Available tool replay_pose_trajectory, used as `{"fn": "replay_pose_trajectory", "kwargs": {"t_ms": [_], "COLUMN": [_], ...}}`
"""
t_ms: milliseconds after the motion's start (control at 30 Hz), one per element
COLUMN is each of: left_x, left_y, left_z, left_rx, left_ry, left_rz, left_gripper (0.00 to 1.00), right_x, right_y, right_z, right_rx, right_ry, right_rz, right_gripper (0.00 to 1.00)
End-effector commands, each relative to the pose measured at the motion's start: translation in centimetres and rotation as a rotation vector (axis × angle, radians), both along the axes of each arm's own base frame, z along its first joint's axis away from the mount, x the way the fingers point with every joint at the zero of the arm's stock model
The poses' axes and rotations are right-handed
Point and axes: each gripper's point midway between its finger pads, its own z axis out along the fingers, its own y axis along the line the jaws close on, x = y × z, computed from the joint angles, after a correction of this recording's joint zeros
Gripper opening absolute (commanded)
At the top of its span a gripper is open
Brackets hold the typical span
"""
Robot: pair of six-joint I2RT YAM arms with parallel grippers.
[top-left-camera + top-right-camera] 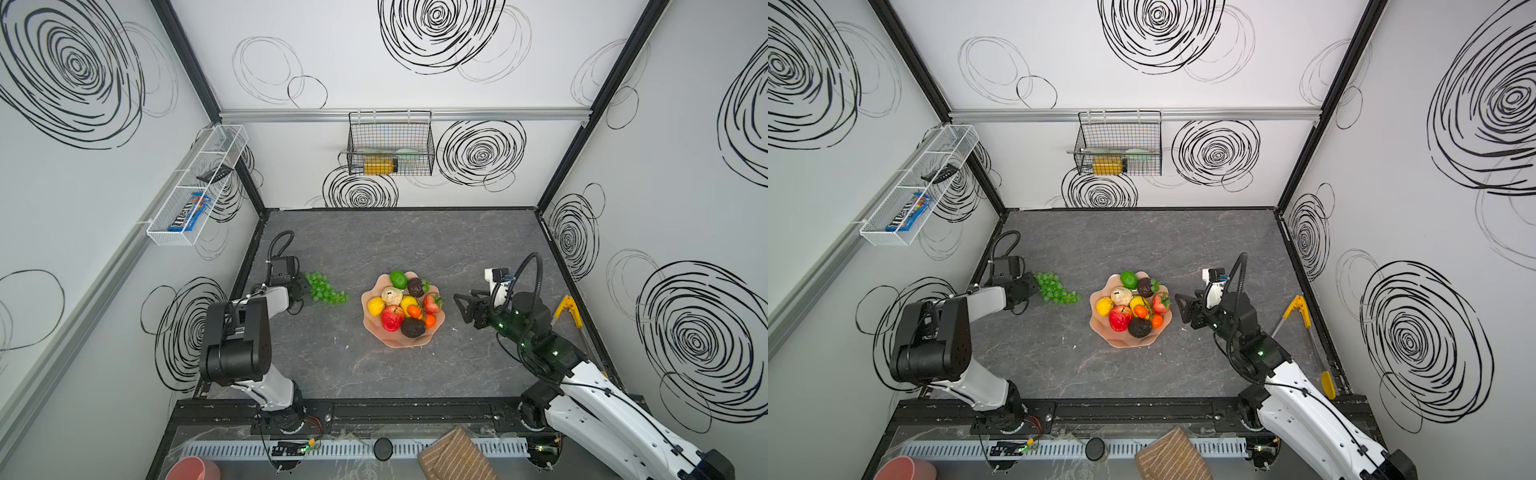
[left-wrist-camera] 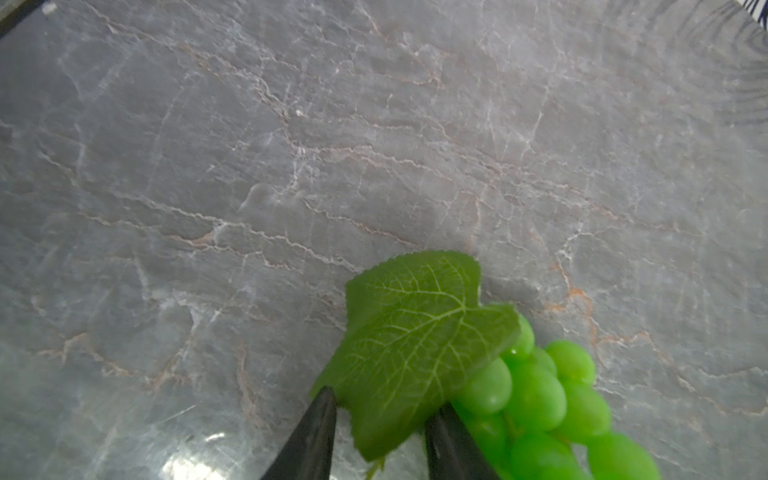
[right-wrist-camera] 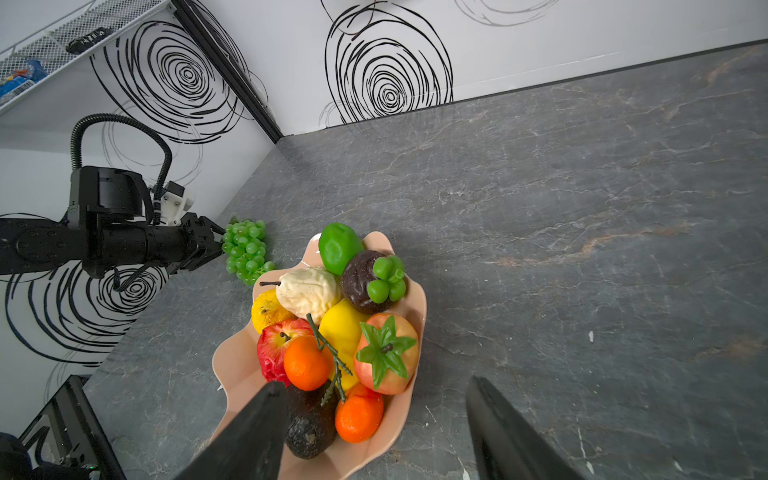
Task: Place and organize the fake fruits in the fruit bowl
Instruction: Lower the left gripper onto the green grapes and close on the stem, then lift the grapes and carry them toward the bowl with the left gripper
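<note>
Sitting in the middle of the table (image 1: pixel 415 241), the pink fruit bowl (image 1: pixel 399 343) is full of fake fruits (image 1: pixel 392 318). The right fingers (image 3: pixel 257 432) hang beside it, wide open and holding nothing. To the left, the green grape bunch (image 1: pixel 326 289) lies on the table, apart from the bowl. The left fingers (image 2: pixel 316 436) sit on each side of its leaf (image 2: pixel 411 345); I cannot tell if they pinch it.

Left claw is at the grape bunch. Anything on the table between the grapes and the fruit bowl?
Nothing visible: only bare tabletop lies between the grape bunch and the fruit bowl. The bowl's grape-facing side already holds a yellow fruit and the red apple.
</note>
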Motion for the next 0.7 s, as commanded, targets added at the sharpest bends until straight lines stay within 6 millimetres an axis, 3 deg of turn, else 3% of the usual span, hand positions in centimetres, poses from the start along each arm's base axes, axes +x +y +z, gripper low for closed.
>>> {"fn": "replay_pose_trajectory", "kwargs": {"t_ms": [0, 667], "left_x": [1.3, 1.2], "left_y": [-0.3, -1.6], "left_z": [0.9, 4.2], "left_rx": [-0.004, 0.005], "left_ry": [-0.041, -0.165], "left_rz": [-0.021, -0.024], "left_gripper": [0.35, 0.00], "right_x": [0.1, 0.1], "right_y": [0.0, -0.1], "right_z": [0.1, 0.3], "right_rx": [0.002, 0.004], "right_ry": [-0.013, -0.015], "right_rz": [0.003, -0.003], "right_gripper": [0.72, 0.72]}}
